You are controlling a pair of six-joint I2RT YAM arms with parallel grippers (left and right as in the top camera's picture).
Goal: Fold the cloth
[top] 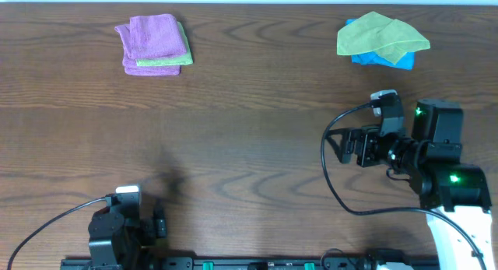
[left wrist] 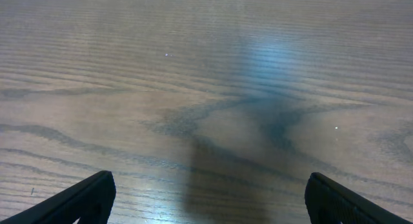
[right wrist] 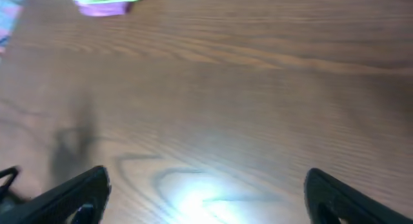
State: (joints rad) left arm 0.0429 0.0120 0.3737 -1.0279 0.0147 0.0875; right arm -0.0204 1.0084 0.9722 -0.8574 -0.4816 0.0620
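A folded magenta-purple cloth (top: 152, 35) lies on top of a small stack at the table's far left. Under it are a lime-green cloth (top: 167, 61) and another purple cloth (top: 152, 69). No white label shows, so I cannot tell which purple one is the cloth. The stack also shows in the right wrist view (right wrist: 106, 0), far off at the top left. My left gripper (top: 159, 223) (left wrist: 210, 179) is open and empty over bare wood at the front left. My right gripper (top: 346, 145) (right wrist: 206, 175) is open and empty at mid right, pointing left.
A crumpled lime-green cloth (top: 381, 35) lies over a blue cloth (top: 381, 60) at the far right. Black cables loop from both arms onto the wooden table (top: 249, 145). A rail runs along the front edge.
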